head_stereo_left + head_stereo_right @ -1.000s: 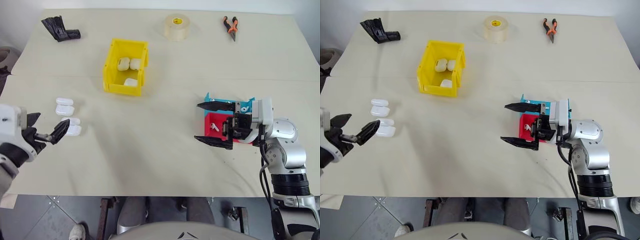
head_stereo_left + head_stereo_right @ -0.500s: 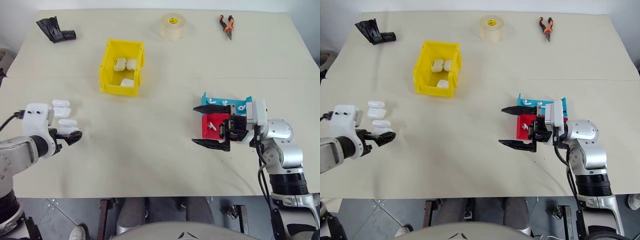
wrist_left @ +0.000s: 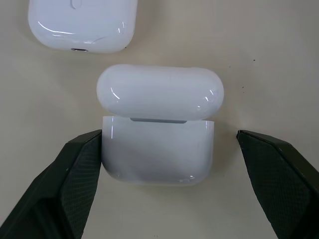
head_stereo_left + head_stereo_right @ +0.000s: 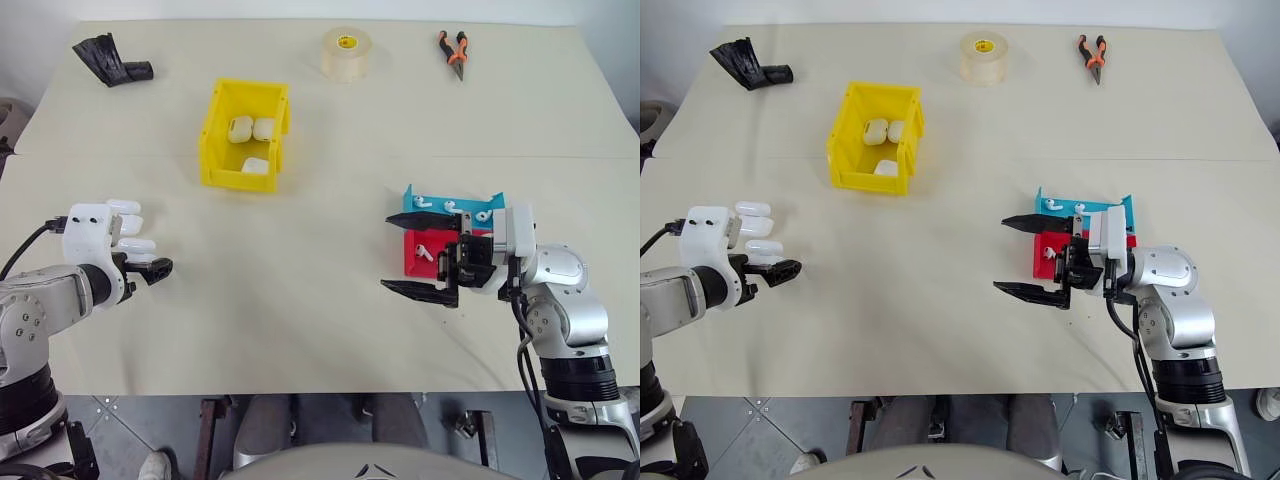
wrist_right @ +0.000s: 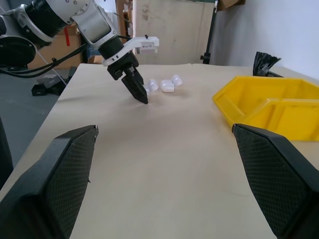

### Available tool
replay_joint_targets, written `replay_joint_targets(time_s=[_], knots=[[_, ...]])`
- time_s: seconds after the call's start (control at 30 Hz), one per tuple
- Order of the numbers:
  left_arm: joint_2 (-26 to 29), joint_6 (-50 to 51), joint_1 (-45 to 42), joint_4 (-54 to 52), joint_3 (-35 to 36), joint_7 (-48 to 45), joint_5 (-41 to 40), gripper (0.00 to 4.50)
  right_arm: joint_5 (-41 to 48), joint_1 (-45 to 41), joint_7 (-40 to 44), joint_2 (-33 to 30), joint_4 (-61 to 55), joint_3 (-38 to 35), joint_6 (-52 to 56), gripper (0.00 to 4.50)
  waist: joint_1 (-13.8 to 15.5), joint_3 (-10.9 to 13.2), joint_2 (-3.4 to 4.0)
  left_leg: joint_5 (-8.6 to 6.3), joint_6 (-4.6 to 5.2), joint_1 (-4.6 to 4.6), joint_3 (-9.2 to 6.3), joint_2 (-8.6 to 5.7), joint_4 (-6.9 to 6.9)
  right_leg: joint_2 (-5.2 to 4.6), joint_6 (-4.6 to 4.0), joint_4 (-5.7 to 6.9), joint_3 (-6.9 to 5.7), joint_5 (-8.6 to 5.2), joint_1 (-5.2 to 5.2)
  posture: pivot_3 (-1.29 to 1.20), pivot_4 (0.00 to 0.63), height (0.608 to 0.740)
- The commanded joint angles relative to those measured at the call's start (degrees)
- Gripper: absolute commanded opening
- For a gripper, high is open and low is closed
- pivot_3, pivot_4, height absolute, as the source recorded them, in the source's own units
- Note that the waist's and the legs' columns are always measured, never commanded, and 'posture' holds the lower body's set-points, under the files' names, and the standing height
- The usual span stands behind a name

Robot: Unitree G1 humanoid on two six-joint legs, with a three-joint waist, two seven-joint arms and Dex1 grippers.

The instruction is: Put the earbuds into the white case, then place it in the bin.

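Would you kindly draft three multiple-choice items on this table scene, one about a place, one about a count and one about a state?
1. Where do the pliers lie?
A. at the table's far edge, right of the tape roll
B. inside the yellow bin
C. on the red tray

2. How many white cases lie in the yellow bin?
A. one
B. three
C. five

3. How does the left gripper stand at the white case between its fingers?
A. shut tight on it
B. open, one finger at the case's side, the other apart from it
C. holding it above the table

Answers: 1 A, the orange-handled pliers lie beside the tape at the far edge. 2 B, three white shapes show inside the bin. 3 B, the left wrist view shows a gap at one finger and the case resting on the table.
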Motion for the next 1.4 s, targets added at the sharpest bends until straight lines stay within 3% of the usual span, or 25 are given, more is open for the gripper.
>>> replay_joint_targets(time_s=[0.03,0.2,0.3,0.43,0.5,0.63,0.73,0.93,1.13,1.23,1.4], knots=[[0.8,0.5,1.2,1.2,-0.9,-0.8,2.3,4.05,0.5,0.2,-0.6,-0.4,-1.8,-1.3,-1.1,4.5,0.0,0.0,0.01,0.0,0.0,0.01,0.01,0.0,0.0,0.0,0.0,0.01,0.01,0.0,0.0,0.0,0.15,0.74],[-1.1,-0.1,2.1,-0.1,-0.1,-1.7,3.5,2.81,0.3,0.4,-0.6,-0.4,-1.3,-1.3,-1.8,4.5,-0.1,0.0,0.01,0.0,0.0,0.16,0.17,0.0,-0.08,0.0,0.0,0.03,0.17,0.0,0.0,0.0,0.15,0.74],[-4.3,-6.6,4.0,-3.2,1.7,-4.0,3.4,2.81,0.2,0.7,-0.4,-0.7,-0.8,-1.6,-2.3,4.5,0.0,0.0,0.01,0.0,0.0,0.44,0.39,0.0,-0.25,0.0,0.0,0.06,0.36,0.0,0.08,0.0,0.15,0.74],[-7.4,-26.8,10.5,-9.0,2.5,-15.0,2.1,2.81,0.0,0.6,-0.3,-1.7,0.0,-2.4,-2.6,4.5,0.1,0.0,-0.06,0.0,0.0,0.55,0.54,0.01,-0.34,0.0,0.0,0.03,0.49,0.0,0.09,0.0,0.15,0.74],[-9.7,-42.3,15.5,-11.8,1.3,-25.2,2.4,2.81,-0.1,0.6,-0.4,-2.8,0.5,-3.3,-2.5,4.5,0.0,0.1,-0.12,-0.01,-0.01,0.54,0.56,0.02,-0.33,0.0,-0.01,0.0,0.51,0.0,0.08,0.0,0.15,0.74],[-14.0,-59.0,18.7,-10.8,-3.4,-34.3,3.6,2.81,-0.1,0.9,-0.4,-4.9,1.2,-5.3,-2.2,4.5,0.1,0.1,-0.12,-0.03,-0.02,0.54,0.64,0.03,-0.35,0.01,-0.02,-0.04,0.54,-0.01,0.05,0.0,0.15,0.74],[-18.1,-72.3,17.0,-6.8,-10.7,-41.0,6.3,2.81,-0.6,1.5,-0.9,-7.4,1.6,-7.5,-2.1,4.5,0.3,0.0,-0.1,-0.04,0.01,0.55,0.69,0.01,-0.33,0.01,-0.02,-0.02,0.55,0.0,0.06,0.0,0.15,0.74],[-25.2,-87.1,7.9,3.6,-24.6,-49.3,10.2,2.81,-1.4,5.0,-3.0,-13.3,1.7,-15.0,-2.0,4.5,1.4,0.0,-0.12,-0.08,0.1,0.51,0.78,-0.01,-0.23,0.01,0.02,-0.02,0.57,0.01,0.06,0.0,0.15,0.74],[-34.8,-104.8,-5.0,23.0,-33.0,-58.7,13.1,2.81,-4.8,20.9,-4.6,-17.7,-1.1,-28.0,-3.0,4.5,2.1,0.0,-0.14,-0.14,0.2,0.43,0.79,-0.01,-0.1,0.0,0.06,-0.04,0.53,0.04,0.08,0.0,0.15,0.74],[-39.2,-107.9,-8.8,28.7,-34.4,-59.4,12.6,2.81,-6.9,29.2,-6.0,-18.4,-2.7,-33.4,-1.8,4.5,2.8,0.0,-0.16,-0.17,0.29,0.31,0.81,-0.04,-0.01,0.01,0.19,-0.16,0.51,0.1,0.08,0.0,0.15,0.74],[-41.5,-107.5,-8.7,30.4,-36.7,-64.4,8.5,2.81,-10.3,35.2,-8.2,-20.5,-5.6,-35.1,1.9,4.5,1.4,0.0,-0.16,-0.22,0.38,0.37,0.9,0.0,-0.05,0.01,0.2,-0.18,0.57,0.11,0.08,0.0,0.15,0.74]])
